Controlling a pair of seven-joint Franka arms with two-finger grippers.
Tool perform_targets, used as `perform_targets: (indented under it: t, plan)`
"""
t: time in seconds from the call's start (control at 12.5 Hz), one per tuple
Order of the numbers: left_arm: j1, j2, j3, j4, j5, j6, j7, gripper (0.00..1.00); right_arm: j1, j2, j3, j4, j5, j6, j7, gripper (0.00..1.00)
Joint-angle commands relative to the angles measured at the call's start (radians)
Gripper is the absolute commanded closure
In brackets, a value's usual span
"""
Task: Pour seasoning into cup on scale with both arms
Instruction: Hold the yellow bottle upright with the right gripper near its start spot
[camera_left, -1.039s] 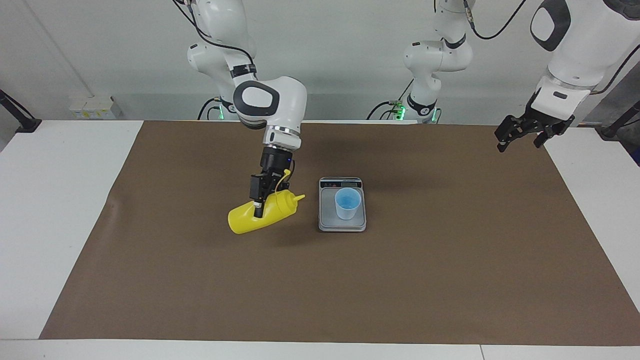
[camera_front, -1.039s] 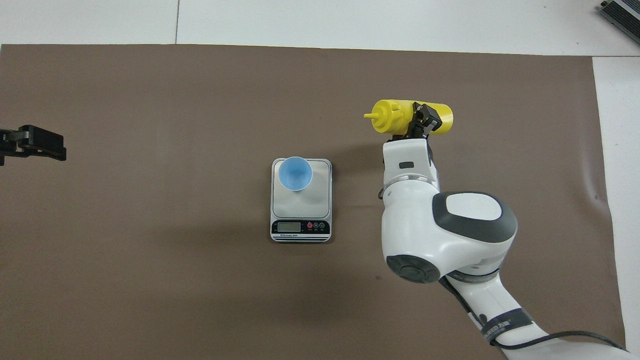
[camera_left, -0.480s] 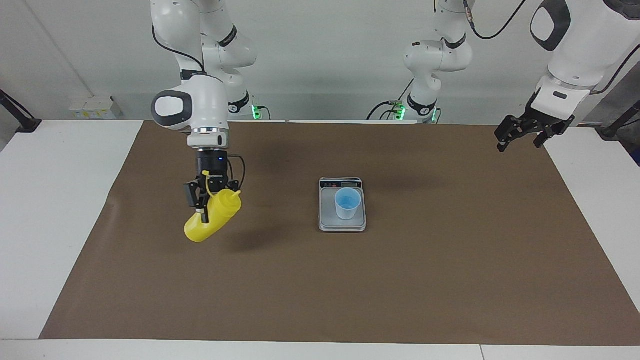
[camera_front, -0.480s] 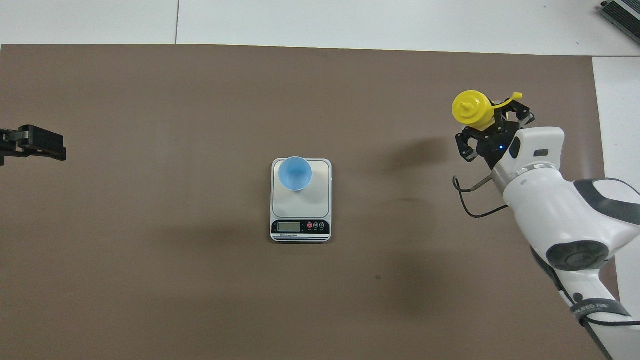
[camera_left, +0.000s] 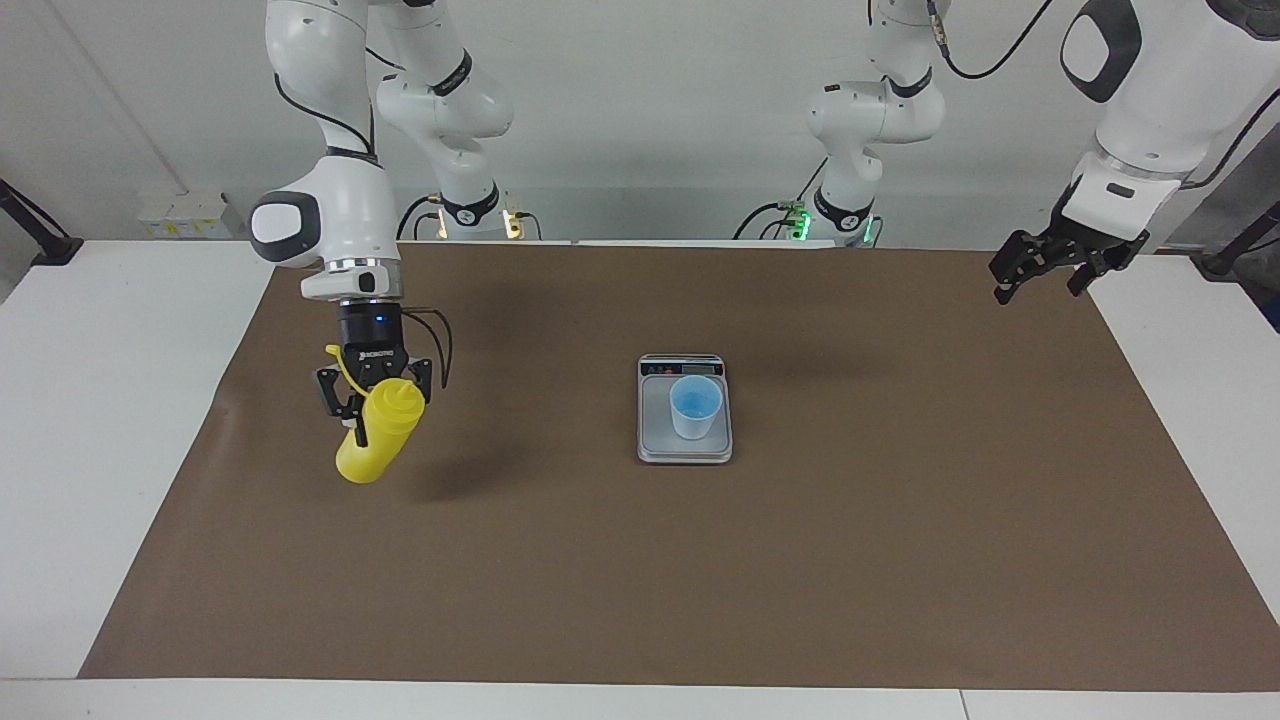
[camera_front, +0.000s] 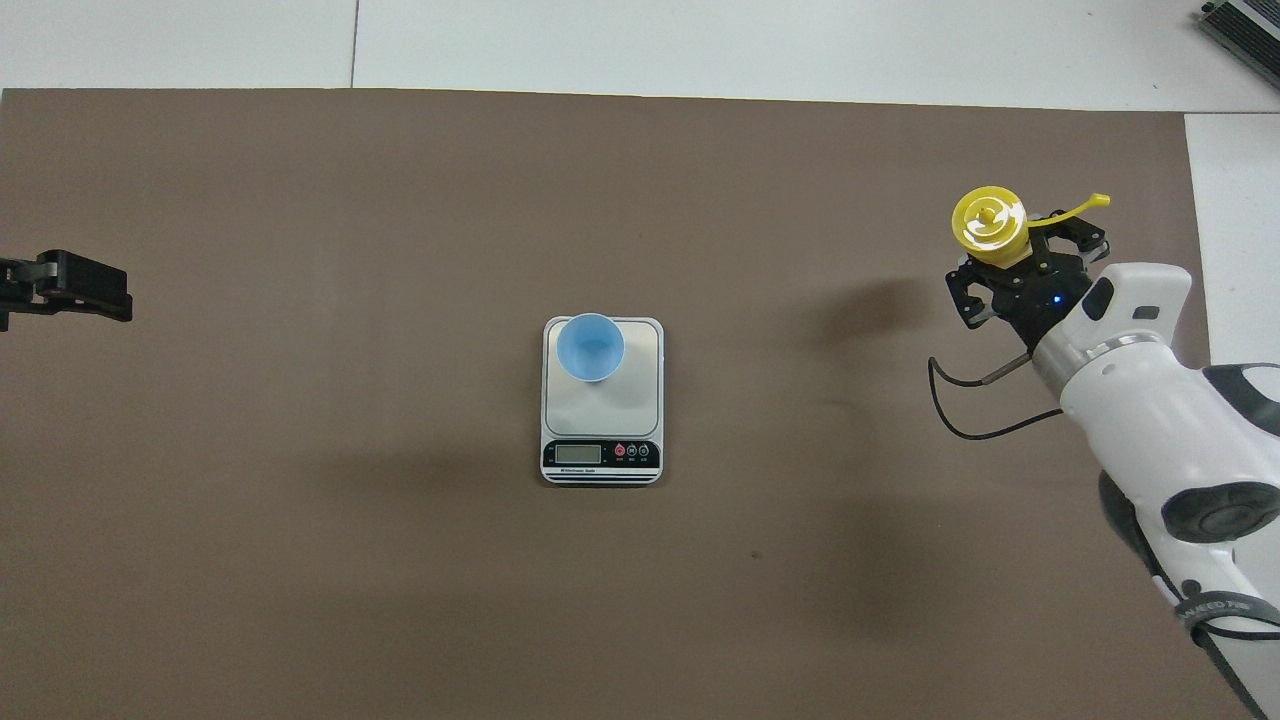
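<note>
Carried away from the scale (camera_left: 685, 440) and cup (camera_left: 695, 407), the seasoning (camera_left: 378, 432) hangs clamped in the right gripper (camera_left: 372, 412) near the mat's (camera_left: 640, 580) edge; the left gripper (camera_left: 1040, 268) waits wide open.

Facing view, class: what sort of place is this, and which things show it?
Probably a robotics lab: two white arms at a table with a brown mat, a scale bearing a cup, and the right pincer gripping a yellow bottle.

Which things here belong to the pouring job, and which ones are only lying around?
Job: bottle held by right end effector; cup on scale; open left end effector, waiting.
Lying about: brown mat; white boxes by the wall.
</note>
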Motion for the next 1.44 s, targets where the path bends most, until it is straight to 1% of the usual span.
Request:
perform_targets:
  t: [0.0,0.32,0.4,0.48,0.64,0.88,1.04,1.36]
  plan:
    - [0.012,-0.017,-0.006,-0.011,0.0,-0.013,0.005,0.0,-0.012,0.004,0.014,0.013,0.013,0.021,0.035,0.85]
    - [0.012,-0.017,-0.006,-0.011,0.0,-0.015,0.005,0.0,-0.008,0.012,0.014,0.02,0.027,0.021,0.046,0.86]
    - [0.012,-0.017,-0.006,-0.011,0.0,-0.015,0.005,0.0,0.004,0.012,0.015,0.019,0.077,0.013,0.028,0.86]
    - [0.012,-0.017,-0.006,-0.011,0.0,-0.013,0.005,0.0,0.027,0.013,0.015,0.013,0.202,-0.005,-0.042,0.86]
    - [0.012,-0.017,-0.006,-0.011,0.0,-0.015,0.005,0.0,0.055,0.012,0.02,0.002,0.43,-0.059,-0.274,0.86]
    - [0.012,-0.017,-0.006,-0.011,0.0,-0.013,0.005,0.0,0.09,0.007,0.035,-0.003,0.73,-0.132,-0.544,0.86]
    - [0.012,-0.017,-0.006,-0.011,0.0,-0.013,0.005,0.0,0.089,-0.001,0.054,-0.01,0.908,-0.183,-0.697,0.86]
    - [0.012,-0.017,-0.006,-0.009,0.0,-0.013,0.005,0.0,0.089,-0.016,0.063,-0.019,1.161,-0.24,-0.931,0.86]
